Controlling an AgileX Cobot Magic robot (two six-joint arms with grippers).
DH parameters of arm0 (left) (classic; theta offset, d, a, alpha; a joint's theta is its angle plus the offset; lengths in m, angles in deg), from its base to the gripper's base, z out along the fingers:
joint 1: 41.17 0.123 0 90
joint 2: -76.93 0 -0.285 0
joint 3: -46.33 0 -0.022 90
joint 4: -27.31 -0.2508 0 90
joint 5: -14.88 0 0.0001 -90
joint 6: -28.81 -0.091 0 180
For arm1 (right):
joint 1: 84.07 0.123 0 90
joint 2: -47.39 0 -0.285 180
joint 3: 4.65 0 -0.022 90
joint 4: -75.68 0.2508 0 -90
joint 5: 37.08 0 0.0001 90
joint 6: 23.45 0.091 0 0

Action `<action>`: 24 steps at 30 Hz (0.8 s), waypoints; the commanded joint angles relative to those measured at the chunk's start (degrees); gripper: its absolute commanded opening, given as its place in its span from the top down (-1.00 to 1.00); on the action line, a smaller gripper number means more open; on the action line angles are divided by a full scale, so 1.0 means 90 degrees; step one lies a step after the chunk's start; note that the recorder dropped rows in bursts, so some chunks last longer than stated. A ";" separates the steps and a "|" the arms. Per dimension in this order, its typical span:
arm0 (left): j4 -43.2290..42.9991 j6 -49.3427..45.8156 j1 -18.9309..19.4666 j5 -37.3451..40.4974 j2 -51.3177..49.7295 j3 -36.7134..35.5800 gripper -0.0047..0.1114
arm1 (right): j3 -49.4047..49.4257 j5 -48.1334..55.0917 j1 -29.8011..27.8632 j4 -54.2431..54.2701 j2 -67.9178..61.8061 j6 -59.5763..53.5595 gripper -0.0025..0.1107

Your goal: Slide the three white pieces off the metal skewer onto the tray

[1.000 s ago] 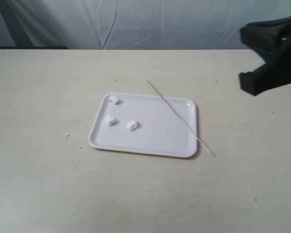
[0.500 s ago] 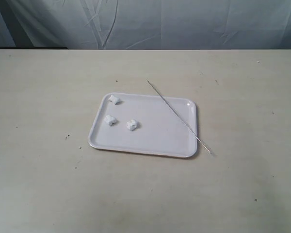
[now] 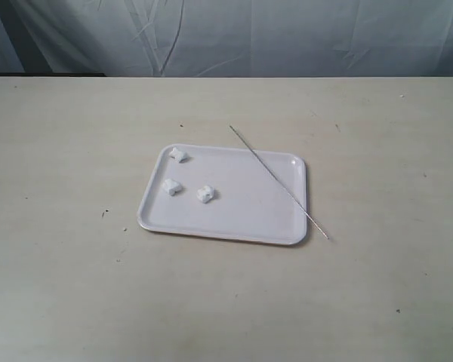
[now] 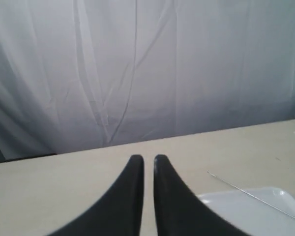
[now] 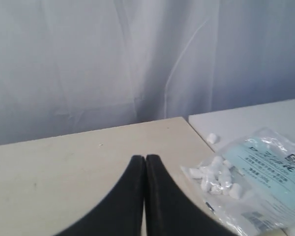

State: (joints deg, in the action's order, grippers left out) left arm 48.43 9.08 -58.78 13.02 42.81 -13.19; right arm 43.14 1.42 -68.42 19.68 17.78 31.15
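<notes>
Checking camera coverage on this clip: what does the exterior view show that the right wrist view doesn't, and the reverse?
Exterior only: the tray, the three white pieces on it, and the bare metal skewer lying across it. Right wrist only: the shut right gripper and a plastic bag of white chunks. Both: the beige table and pale curtain.

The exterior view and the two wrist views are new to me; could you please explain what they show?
This is a two-armed robot. The exterior view, from off the arms, shows a table with a white tray holding three white pieces; a bare metal skewer lies across one end. Each wrist view looks along one black hand: the left hand is open a slit, the right hand shut, both empty. The right view also catches a bag of white pieces.
</notes>
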 commanded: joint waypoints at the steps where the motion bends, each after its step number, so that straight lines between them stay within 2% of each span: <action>1: -0.0019 0.0003 0.0801 -0.0029 0.0425 -0.0015 0.77 | 0.0589 -0.0610 -0.0030 0.0121 0.0981 -0.0294 0.97; 5: -0.0019 0.0003 0.1439 -0.0029 0.0628 -0.0015 0.77 | 0.0778 -0.0494 -0.0019 0.0676 0.1577 -0.0575 0.97; 9: -0.0019 0.0003 0.1895 -0.0040 0.0787 -0.0015 0.77 | 0.0828 -0.0226 -0.0019 0.1290 0.1900 -0.0856 0.97; 11: -0.0019 0.0003 0.2008 -0.0040 0.0855 -0.0015 0.77 | 0.0828 -0.0046 -0.0019 0.1357 0.1959 -0.0836 0.97; 20: -0.0019 0.0003 0.2008 -0.0029 0.0909 -0.0015 0.77 | 0.0828 0.0012 -0.0019 0.1761 0.2019 -0.0836 0.97; 21: -0.0225 0.0003 0.2008 -0.0029 0.1031 -0.0015 0.77 | 0.0828 0.0012 -0.0019 0.1747 0.2019 -0.0836 0.97; 22: -0.1232 0.0003 0.2008 -0.0052 0.1184 -0.0036 0.77 | 0.0828 -0.0172 -0.0019 0.1737 0.2019 -0.0836 0.97; 24: -0.2617 0.0124 0.2008 -0.0119 0.1451 -0.0146 0.77 | 0.0828 -0.0320 -0.0019 0.1723 0.2019 -0.0836 0.97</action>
State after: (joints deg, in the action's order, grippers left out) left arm 35.52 9.08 -41.02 12.90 53.64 -13.45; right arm 50.29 0.36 -68.42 35.51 35.65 23.94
